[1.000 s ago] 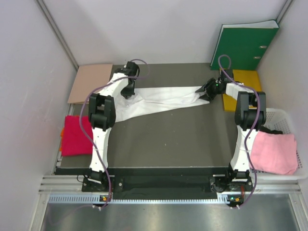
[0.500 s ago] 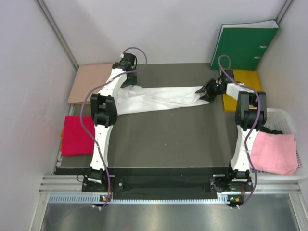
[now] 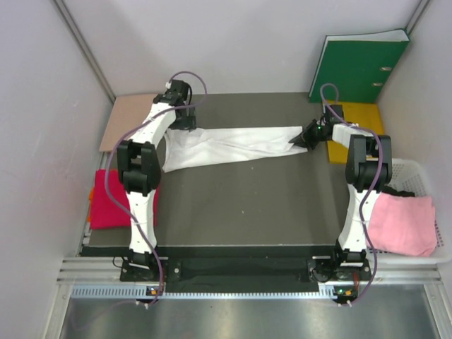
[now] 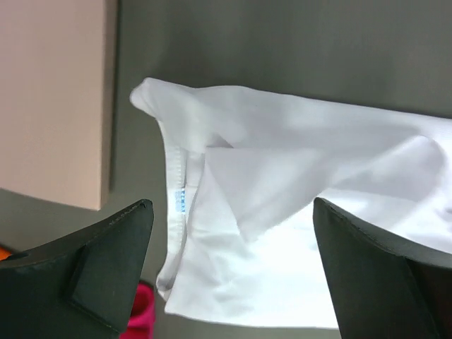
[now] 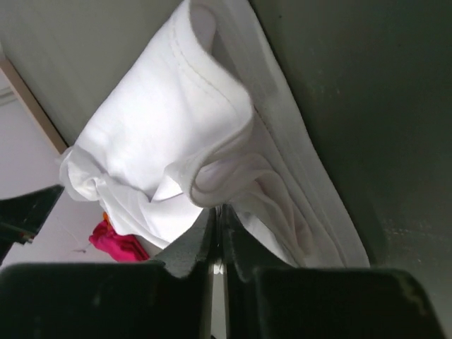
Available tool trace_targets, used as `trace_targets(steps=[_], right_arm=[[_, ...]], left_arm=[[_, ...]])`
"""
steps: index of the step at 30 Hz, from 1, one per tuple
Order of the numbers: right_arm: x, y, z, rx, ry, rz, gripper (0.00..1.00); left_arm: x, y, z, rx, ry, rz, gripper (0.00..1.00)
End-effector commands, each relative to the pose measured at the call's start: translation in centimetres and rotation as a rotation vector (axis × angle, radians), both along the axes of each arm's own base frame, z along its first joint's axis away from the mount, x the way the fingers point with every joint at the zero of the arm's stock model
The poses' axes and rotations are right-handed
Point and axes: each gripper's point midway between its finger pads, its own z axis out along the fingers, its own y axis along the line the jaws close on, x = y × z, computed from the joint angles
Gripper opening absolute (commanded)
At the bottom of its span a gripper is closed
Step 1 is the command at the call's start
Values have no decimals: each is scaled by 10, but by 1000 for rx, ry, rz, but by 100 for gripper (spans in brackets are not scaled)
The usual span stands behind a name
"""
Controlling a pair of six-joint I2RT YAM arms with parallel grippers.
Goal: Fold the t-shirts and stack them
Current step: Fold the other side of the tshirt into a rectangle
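Note:
The white t-shirt [image 3: 233, 145] lies stretched in a long band across the far half of the dark table [image 3: 247, 205]. My left gripper [image 3: 185, 120] hangs open above its left end, touching nothing; in the left wrist view the collar with its blue label [image 4: 180, 198] shows between the wide-apart fingers of the gripper [image 4: 232, 208]. My right gripper [image 3: 300, 139] is shut on the bunched right end of the white t-shirt [image 5: 176, 120], the cloth pinched at the tips [image 5: 217, 212]. A crimson t-shirt [image 3: 109, 198] lies folded at the table's left edge. A pink t-shirt [image 3: 404, 222] rests at the right.
A tan cardboard sheet [image 3: 131, 120] lies at the back left, just beyond the left gripper. A green binder [image 3: 357, 67] leans on the back wall above a yellow sheet [image 3: 364, 116]. A white basket [image 3: 417, 169] stands at the right edge, under the pink shirt.
My left gripper has opened, let go of the shirt's left end and drawn back toward the far left corner. My right gripper has closed on the right end.

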Motion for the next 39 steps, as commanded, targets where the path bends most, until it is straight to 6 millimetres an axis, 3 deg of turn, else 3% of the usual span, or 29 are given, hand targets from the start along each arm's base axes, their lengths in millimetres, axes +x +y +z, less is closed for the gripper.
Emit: trace_targets(steps=[1, 5, 11, 17, 22, 31, 39], right_arm=[[19, 1, 56, 53, -153, -12, 2], [28, 2, 65, 149, -203, -75, 0], [60, -5, 104, 171, -368, -126, 0], [90, -16, 107, 149, -406, -187, 2], [103, -25, 107, 139, -408, -231, 3], [68, -36, 94, 113, -288, -251, 0], [27, -28, 117, 113, -245, -186, 0]], left_arm=[[-1, 1, 62, -16, -139, 9, 99], [-10, 3, 57, -6, -104, 13, 99], [-22, 1, 51, -14, -61, 9, 99], [-40, -6, 41, -28, -12, -19, 99], [-56, -15, 29, -32, 38, -51, 99], [-68, -21, 12, -21, 90, -65, 99], [-67, -26, 0, -13, 113, -76, 99]])
